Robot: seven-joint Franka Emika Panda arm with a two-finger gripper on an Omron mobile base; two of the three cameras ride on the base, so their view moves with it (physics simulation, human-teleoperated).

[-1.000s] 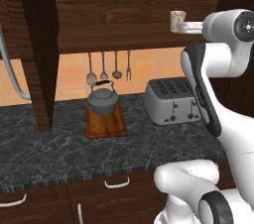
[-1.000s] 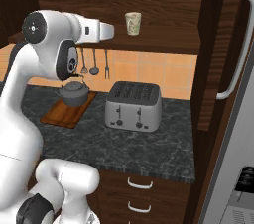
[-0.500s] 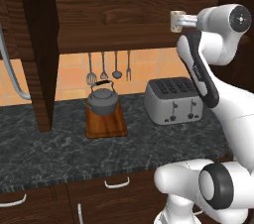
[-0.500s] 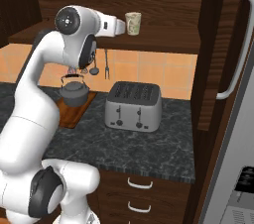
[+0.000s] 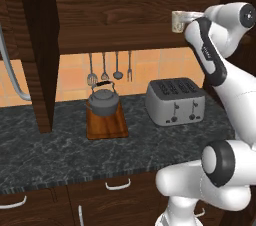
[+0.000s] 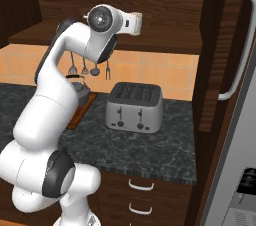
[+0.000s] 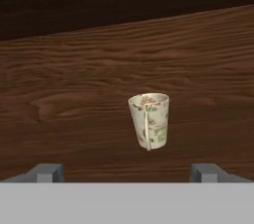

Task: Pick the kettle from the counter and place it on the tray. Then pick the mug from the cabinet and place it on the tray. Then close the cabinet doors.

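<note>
The cream patterned mug stands upright on the cabinet shelf, handle turned toward the hand camera. My gripper is open, its fingertips spread wide a little short of the mug and apart from it. From the base, the gripper sits level with the mug at the shelf's right end, and the gripper half covers the mug. The dark-grey kettle rests on the wooden tray on the counter. The cabinet door hangs open.
A silver toaster stands right of the tray, below my arm. Utensils hang on the orange tile wall behind the kettle. The other open door and a fridge handle lie to the right.
My arm has risen and pushed the hand forward along the shelf, closing in on the mug. Mug, kettle and tray have stayed put.
</note>
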